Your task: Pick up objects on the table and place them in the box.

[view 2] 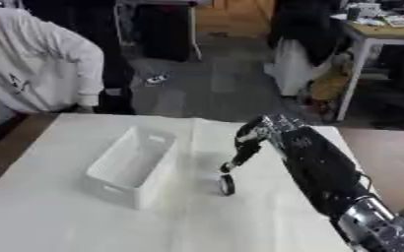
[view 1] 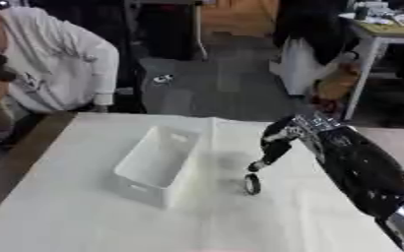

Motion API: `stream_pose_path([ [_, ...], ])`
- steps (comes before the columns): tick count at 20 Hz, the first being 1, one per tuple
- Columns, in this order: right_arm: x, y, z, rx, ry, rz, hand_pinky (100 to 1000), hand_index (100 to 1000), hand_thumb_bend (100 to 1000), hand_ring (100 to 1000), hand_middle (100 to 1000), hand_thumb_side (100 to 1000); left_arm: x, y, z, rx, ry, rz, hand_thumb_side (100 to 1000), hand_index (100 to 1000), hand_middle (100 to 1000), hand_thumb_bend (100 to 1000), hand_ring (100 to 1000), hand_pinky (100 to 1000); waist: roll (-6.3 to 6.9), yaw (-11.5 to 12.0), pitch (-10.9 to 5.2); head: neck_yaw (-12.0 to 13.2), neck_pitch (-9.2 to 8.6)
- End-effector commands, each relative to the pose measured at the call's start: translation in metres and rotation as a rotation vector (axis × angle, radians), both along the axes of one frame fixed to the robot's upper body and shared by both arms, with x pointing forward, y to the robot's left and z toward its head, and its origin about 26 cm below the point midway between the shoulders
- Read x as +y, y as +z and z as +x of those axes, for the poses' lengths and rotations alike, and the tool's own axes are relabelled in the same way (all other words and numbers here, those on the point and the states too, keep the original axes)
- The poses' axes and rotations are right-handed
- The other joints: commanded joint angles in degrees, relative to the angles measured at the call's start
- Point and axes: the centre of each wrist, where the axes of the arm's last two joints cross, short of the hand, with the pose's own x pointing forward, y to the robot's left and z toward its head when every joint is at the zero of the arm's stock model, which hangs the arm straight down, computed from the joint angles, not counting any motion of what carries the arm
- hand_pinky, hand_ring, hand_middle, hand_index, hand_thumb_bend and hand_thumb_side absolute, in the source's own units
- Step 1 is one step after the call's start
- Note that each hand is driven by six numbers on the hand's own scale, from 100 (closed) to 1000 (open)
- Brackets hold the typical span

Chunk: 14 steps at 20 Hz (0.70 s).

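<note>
Reaching in from the right side, the robot's black right hand [view 1: 279, 142] is hanging over the middle of the bench [view 1: 84, 221], its fingers [view 1: 259, 165] pointing down and drawn close together. Whether they are pinching anything cannot be told. Just under the fingertips, a small dark ring-shaped object [view 1: 253, 184] is standing on edge on the bench; whether the fingertips are touching its top cannot be made out. The ring is sitting just to the right of the white rectangular plastic box [view 1: 158, 162], close to its near right corner and apart from its wall. The box is lying open-topped and slightly askew, its long side running away from the camera, and nothing can be seen inside it.

A white cloth is covering the bench, with a brown edge showing along the left side. Beyond the far edge, a grey floor is stretching back towards dark furniture, and a pale desk [view 1: 387, 32] with clutter on top is standing at the upper right. The left hand is showing in neither view.
</note>
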Motion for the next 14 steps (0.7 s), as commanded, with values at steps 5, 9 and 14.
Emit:
stream_pose_path([
  [5,0.0045,0.0047,0.0003,0.114,0.110,-0.100,809,670,460,666,607,1000,-0.0001,0.0076,-0.0015,-0.015,-0.011,0.018,774,732,712,244,622,778,0.41,-0.06,-0.47,-0.61,0.10],
  [9,0.0037,0.0077,0.0006,0.101,0.103,-0.114,824,677,421,674,614,1000,0.0000,0.0075,-0.0015,-0.013,-0.012,0.019,774,732,712,243,622,779,0.37,-0.06,-0.36,-0.51,0.18],
  [14,0.0061,0.0026,0.0003,0.103,0.065,-0.110,758,717,344,667,606,1000,-0.0002,0.0072,-0.0015,-0.011,-0.013,0.019,774,732,712,243,622,779,0.44,-0.06,-0.50,-0.44,0.72],
])
